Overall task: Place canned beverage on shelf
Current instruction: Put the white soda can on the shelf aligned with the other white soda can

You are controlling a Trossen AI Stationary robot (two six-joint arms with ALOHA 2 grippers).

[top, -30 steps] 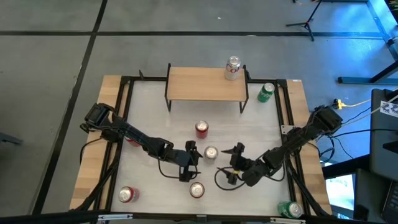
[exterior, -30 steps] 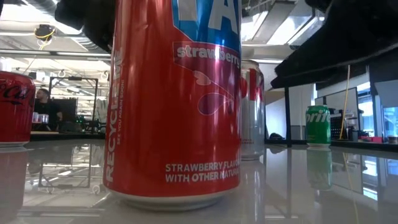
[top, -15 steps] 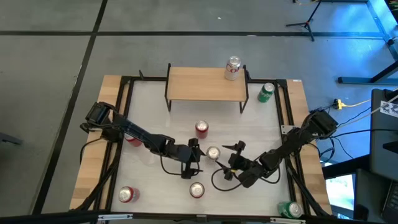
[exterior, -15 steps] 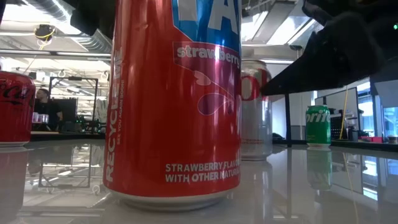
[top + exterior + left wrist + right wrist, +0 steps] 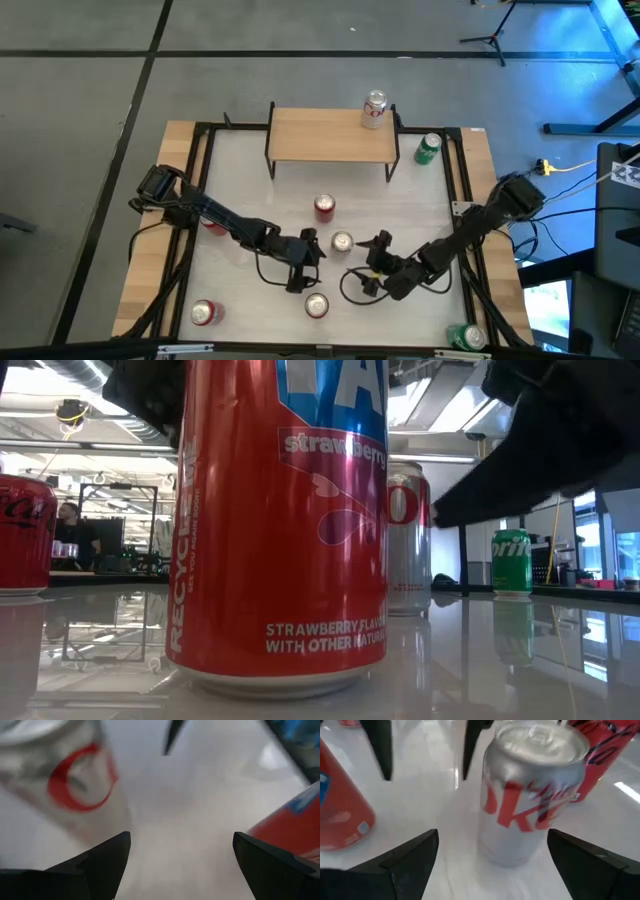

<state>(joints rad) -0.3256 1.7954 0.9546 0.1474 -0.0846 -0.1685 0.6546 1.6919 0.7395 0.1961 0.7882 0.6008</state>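
We log a silver can upright at table centre, between the two grippers. Left gripper sits just at its 9 o'clock, jaws spread wide, holding nothing. Right gripper sits at its 3 to 4 o'clock, jaws also wide apart and empty; its wrist view has the can straight ahead between the fingers, not touching. Shelf stands at 12 o'clock from the can, well apart, with another silver can on its right end. We note a red can just at 11 o'clock of the centre can. A strawberry can stands at 6 to 7 o'clock, filling the low view. A green can stands just right of the shelf.
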